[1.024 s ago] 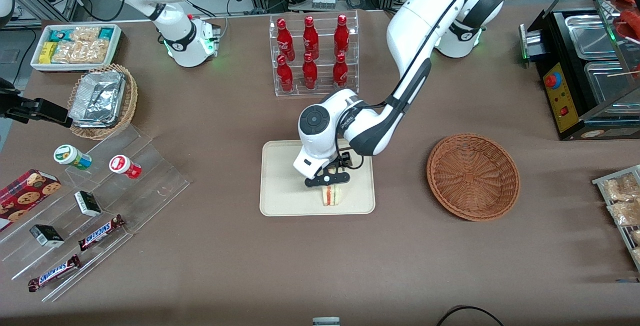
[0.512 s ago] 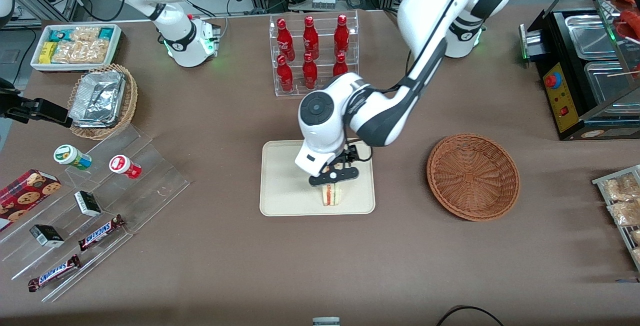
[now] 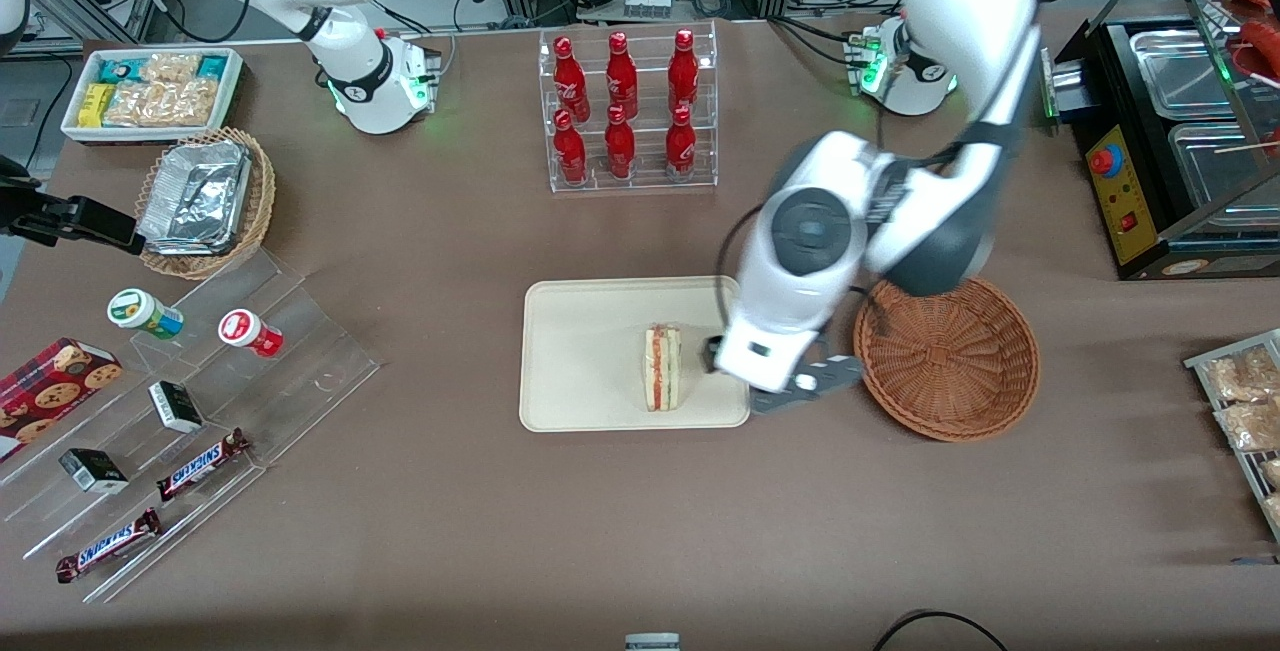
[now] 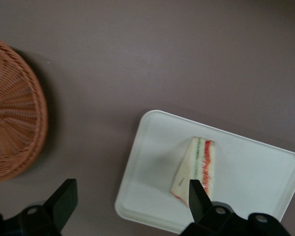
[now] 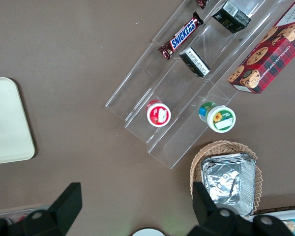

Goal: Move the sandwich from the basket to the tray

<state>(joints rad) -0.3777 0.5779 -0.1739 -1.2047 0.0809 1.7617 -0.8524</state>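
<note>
Front view: gripper partly arm-hidden.

Front cam high overhead; wrist cams down, sharing tray

Six red bottles fill a clear rack; foil trays sit in a pale wicker basket, candy bars on clear steps.

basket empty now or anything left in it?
Empty. The basket shows only bare weave; the sandwich sits on the tray. The gripper hangs open between tray and basket.
</note>
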